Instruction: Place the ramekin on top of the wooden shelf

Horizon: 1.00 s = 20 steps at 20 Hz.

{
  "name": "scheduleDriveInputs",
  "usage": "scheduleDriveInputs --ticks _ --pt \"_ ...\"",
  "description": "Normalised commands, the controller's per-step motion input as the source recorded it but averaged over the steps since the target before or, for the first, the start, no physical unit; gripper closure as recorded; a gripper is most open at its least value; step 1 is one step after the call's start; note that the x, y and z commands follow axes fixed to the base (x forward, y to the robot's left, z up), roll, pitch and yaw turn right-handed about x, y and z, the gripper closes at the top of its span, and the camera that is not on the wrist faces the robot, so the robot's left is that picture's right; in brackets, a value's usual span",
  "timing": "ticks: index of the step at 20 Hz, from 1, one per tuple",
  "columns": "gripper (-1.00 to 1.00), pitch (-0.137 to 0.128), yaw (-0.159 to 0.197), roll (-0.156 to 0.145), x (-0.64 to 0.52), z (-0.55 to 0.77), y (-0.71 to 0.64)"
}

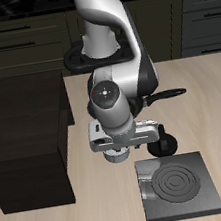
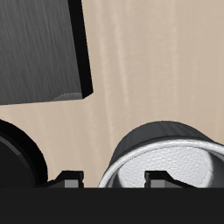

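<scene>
Ramekin (image 2: 166, 162) sits right under the gripper (image 2: 112, 181) in the wrist view, a round light-grey cup with a pale speckled inside and a darker outer wall, resting on the light wooden table (image 2: 149, 70); its rim lies just beneath one of the two dark fingertips (image 2: 157, 180), which stand apart with bare table and part of the rim between them, so the claw is spread and pinches nothing. In the exterior view the ramekin itself shows partly just under the gripper, and the gripper (image 1: 116, 154) hangs low over the table, close to the back edge of the stove burner plate (image 1: 179, 185), a flat black square with concentric rings that lies near the table's front edge. A frying pan (image 1: 156, 142) shows partly behind the arm, its dark handle pointing away from the shelf; in the wrist view a black rounded shape at the frame's edge beside the ramekin cannot be told apart for certain. The wooden shelf (image 1: 28, 141), a large very dark brown box with a flat top, stands on the table beside the arm, well apart from the ramekin; the burner plate's dark corner (image 2: 39, 48) also shows in the wrist view across a stretch of bare table
</scene>
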Motion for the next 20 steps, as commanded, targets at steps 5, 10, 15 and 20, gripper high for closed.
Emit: scheduleDriveInputs --ticks 5,10,15,20 --pt "1.00 -0.016 0.001 0.018 -0.13 0.16 0.03" --pt "1.00 -0.012 0.021 0.024 -0.10 0.21 0.00" --pt "1.00 -0.011 0.063 0.008 -0.14 0.24 0.04" --pt "1.00 -0.059 0.035 -0.014 -0.18 0.39 -0.04"
